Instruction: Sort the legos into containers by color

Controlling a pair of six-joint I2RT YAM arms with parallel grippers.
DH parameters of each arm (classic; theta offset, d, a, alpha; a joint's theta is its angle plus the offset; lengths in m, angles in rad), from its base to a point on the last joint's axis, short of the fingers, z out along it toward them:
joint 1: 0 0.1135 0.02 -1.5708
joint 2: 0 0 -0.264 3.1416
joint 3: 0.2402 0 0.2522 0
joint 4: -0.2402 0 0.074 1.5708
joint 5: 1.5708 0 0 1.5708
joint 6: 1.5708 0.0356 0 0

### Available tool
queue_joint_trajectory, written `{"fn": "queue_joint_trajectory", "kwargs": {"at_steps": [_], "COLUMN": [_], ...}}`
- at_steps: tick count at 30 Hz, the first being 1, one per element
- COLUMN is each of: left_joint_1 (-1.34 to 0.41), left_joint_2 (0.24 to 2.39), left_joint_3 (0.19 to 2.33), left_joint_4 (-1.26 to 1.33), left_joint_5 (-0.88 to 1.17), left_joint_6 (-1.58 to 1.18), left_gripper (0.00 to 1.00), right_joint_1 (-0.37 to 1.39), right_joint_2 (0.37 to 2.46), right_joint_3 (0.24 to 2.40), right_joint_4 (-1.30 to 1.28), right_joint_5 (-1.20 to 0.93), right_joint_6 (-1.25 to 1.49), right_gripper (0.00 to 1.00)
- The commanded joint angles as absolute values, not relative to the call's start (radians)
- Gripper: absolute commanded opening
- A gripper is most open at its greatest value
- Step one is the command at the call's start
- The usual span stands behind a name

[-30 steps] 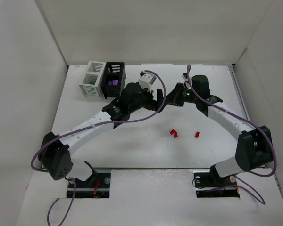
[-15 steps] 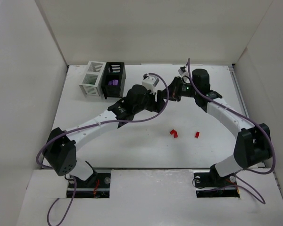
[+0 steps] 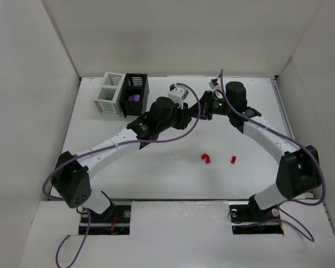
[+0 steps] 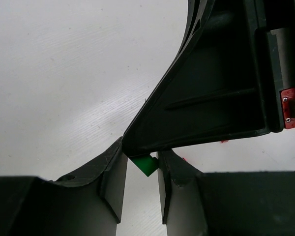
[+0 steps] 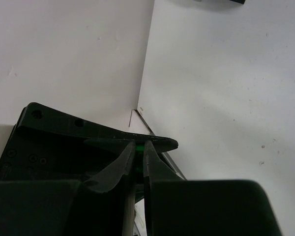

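Note:
A tiny green lego (image 4: 146,164) hangs above the table between both grippers. My right gripper (image 5: 136,147) is shut on it, and a sliver of green shows between its fingertips. My left gripper (image 4: 140,156) has closed around the same brick from the opposite side; the brick touches its right-hand pad (image 4: 162,169). In the top view the two grippers meet at the back middle, left gripper (image 3: 193,114) against right gripper (image 3: 203,110). The joined containers stand at the back left: the white one (image 3: 110,93) and the black one (image 3: 136,85), which holds a purple lego (image 3: 134,97).
Three red legos lie on the table in front of the grippers, two (image 3: 206,158) near the middle and one (image 3: 233,159) to their right. White walls enclose the table on three sides.
My left gripper's jaws have narrowed from wide open down around the green lego. My right wrist has shifted slightly toward the back of the table.

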State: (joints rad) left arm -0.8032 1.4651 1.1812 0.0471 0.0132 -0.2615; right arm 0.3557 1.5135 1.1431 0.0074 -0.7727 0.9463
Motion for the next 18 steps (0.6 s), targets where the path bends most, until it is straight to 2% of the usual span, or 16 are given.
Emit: {"fn": "queue_joint_trajectory", "kwargs": {"at_steps": [1,2,3,6,11,15,18], "left_joint_1": [-0.81,-0.81,-0.81,-0.81,-0.81,-0.81,-0.81], "left_joint_2": [1.469,1.47,1.47,1.479,1.468,1.448,1.437], "left_joint_3": [1.249,1.249,1.259,1.259,1.239,1.221,1.21], "left_joint_4": [0.091,0.081,0.081,0.072,0.104,0.124,0.124], "left_joint_5": [0.012,0.012,0.012,0.012,0.012,0.012,0.012], "left_joint_6": [-0.262,-0.262,-0.262,-0.262,-0.264,-0.264,-0.264], "left_gripper": [0.14,0.05,0.01,0.0,0.0,0.0,0.0], "right_joint_1": [0.376,0.385,0.385,0.385,0.385,0.385,0.385], "right_joint_2": [1.519,1.519,1.528,1.528,1.528,1.506,1.497], "right_joint_3": [1.172,1.172,1.172,1.172,1.172,1.183,1.192], "right_joint_4": [0.052,0.052,0.052,0.052,0.052,0.052,0.052], "right_joint_5": [-0.756,-0.756,-0.747,-0.747,-0.736,-0.713,-0.704], "right_joint_6": [0.951,0.94,0.94,0.93,0.911,0.881,0.871], "right_gripper": [0.09,0.09,0.09,0.1,0.22,0.44,0.54]}}
